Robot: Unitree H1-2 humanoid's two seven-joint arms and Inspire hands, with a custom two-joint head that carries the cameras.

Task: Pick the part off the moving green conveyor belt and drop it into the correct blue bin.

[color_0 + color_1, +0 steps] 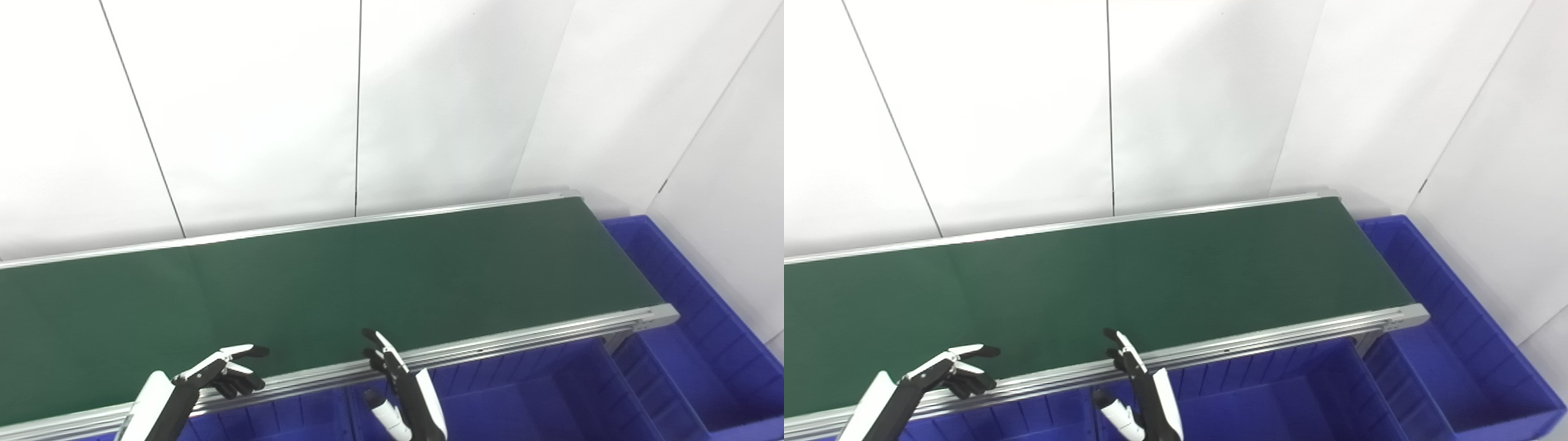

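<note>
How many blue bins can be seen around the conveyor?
3, perhaps more hidden below the frame: one large bin past the belt's right end, one bin under the near rail at right, and one bin between the two hands, partly cut off.

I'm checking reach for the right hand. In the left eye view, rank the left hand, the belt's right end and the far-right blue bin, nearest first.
From the right hand:
1. left hand, to its left at the belt's near rail.
2. conveyor belt's right end, to its right.
3. far-right blue bin, beyond that end.
</note>
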